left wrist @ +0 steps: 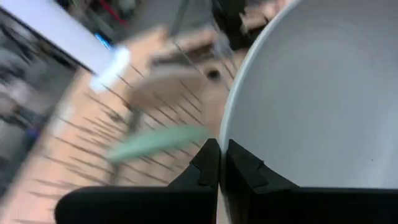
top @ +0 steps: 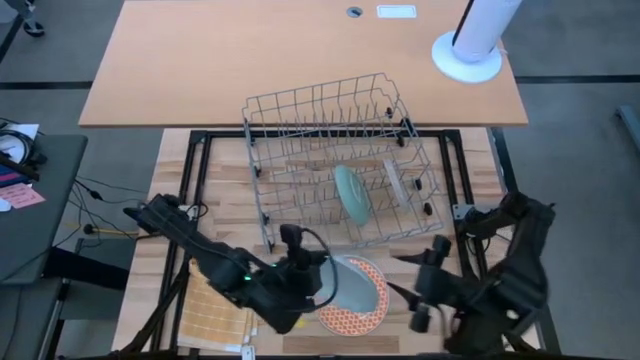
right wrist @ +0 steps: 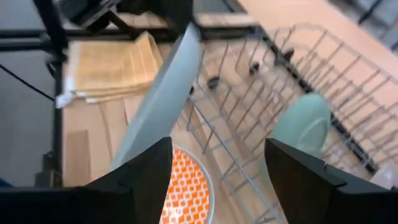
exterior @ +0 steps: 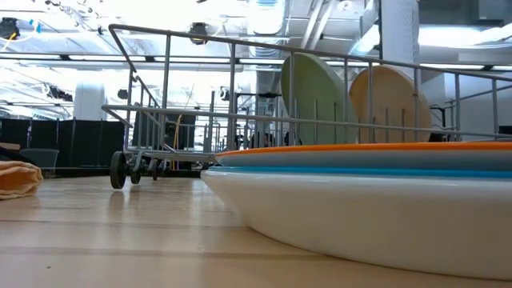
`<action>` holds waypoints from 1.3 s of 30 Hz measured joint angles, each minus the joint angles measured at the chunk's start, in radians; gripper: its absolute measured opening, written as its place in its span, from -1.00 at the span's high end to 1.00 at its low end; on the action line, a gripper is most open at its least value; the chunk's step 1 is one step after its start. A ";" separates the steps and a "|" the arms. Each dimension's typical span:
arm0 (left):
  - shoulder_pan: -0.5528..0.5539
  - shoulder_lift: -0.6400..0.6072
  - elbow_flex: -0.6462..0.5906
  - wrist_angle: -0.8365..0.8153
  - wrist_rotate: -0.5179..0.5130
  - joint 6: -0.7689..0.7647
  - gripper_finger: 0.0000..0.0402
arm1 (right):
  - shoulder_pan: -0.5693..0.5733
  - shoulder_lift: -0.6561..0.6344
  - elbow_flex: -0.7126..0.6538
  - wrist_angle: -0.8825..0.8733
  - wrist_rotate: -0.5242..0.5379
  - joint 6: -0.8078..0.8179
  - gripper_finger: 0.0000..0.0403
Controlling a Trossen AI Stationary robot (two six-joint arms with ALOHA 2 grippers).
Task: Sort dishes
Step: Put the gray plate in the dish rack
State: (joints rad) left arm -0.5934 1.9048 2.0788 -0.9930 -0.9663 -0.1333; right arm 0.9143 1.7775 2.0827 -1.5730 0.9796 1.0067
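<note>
My left gripper [top: 322, 282] is shut on a pale grey-white plate [top: 355, 285], which stands tilted over the stack near the table's front edge. The stack's top plate has an orange-red patterned face [top: 345, 318]; in the low view a teal plate [exterior: 360, 164] and a white one [exterior: 360, 212] lie under it. A pale teal-green plate [top: 352, 195] and a beige plate [top: 397, 183] stand on edge in the grey wire rack [top: 300, 140]. To the right of the stack my right gripper [top: 425, 292] is open and holds nothing. My left gripper pinches the plate's rim [left wrist: 225, 134] between its two fingers, coming level from the table's left side. The plate is tipped steeply on edge [right wrist: 163, 93] above the orange-red patterned plate [right wrist: 186, 193]. Whether its lower edge touches the stack, I cannot tell.
A folded yellow checked cloth [top: 213, 312] lies at the front left, under my left arm. The rack fills the table's middle and reaches the far side. Behind the table stands a wooden desk [top: 200, 60] with a white lamp base [top: 467, 55].
</note>
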 joint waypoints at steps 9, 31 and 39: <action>-0.015 -0.062 0.060 0.085 -0.299 0.675 1.00 | 0.137 -0.051 -0.028 0.002 0.223 -0.057 -0.29; 0.531 -0.233 0.060 0.207 0.377 1.396 1.00 | 0.107 -0.105 -0.109 0.002 0.215 -0.058 -0.29; 0.578 -0.269 0.059 -0.081 0.653 1.520 1.00 | 0.108 -0.139 -0.109 0.002 0.257 -0.106 -0.29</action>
State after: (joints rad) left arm -0.0158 1.6363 2.1380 -1.0741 -0.3135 1.3863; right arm 1.0226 1.6382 1.9737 -1.5710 1.2370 0.9006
